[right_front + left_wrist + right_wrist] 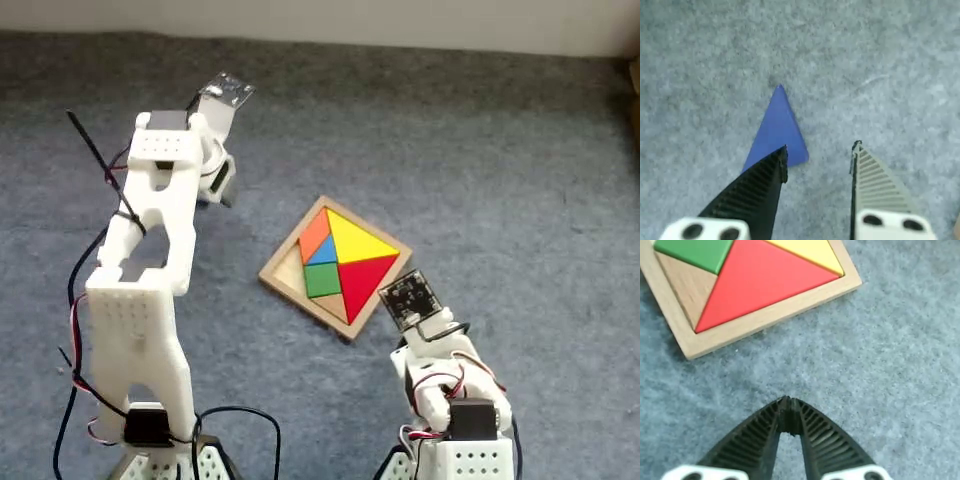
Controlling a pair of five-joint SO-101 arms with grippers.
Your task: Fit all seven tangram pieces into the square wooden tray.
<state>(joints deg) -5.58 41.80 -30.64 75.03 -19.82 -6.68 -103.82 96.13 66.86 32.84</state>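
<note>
Beside the tray [285, 272]: my right tool [789, 402], closed and empty, parked out of the way. Apart from the tray, on the desk [890, 60]: blue triangle [777, 127], my left tool [820, 148] part open above its base, presumably for pickup.

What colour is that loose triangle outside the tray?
Blue. The triangle shows best in the left wrist view.

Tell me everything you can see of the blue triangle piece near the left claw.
The blue triangle piece is flat and plain, one solid colour, perhaps painted wood. It lies alone on the grey carpet. The open left claw hangs over it; its black finger covers one corner, and I cannot tell whether it touches.
</note>
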